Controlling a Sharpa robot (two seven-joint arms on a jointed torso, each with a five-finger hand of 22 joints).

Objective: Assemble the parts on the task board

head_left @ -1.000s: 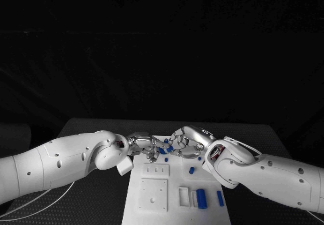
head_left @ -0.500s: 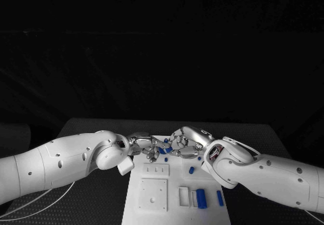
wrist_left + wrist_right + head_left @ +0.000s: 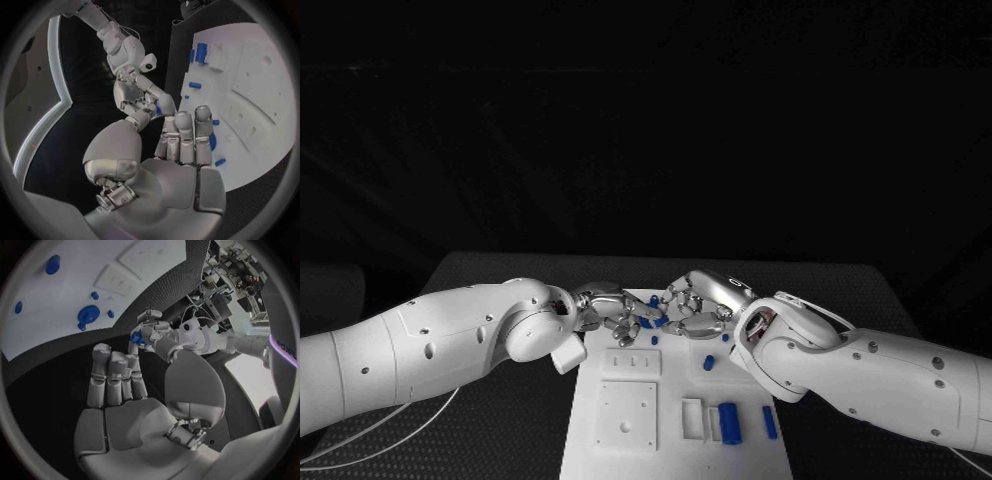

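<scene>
— Black tabletop (image 3: 488,275) under the white task board (image 3: 629,440); what were the hands doing?

— Left hand (image 3: 606,308) reached, part open, for a small blue part (image 3: 137,338) above the board's far end. Right hand (image 3: 697,305) was just beside it, fingers curled in, holding that part as far as I could tell.

— Other parts?

— Blue bars (image 3: 730,423) lay at the near right; a round blue piece (image 3: 89,314) sat at the far end.

No readable text, label, brand, number or sign is seen anywhere; a few pale letters at the right wrist view's rim cannot be made out.
</scene>
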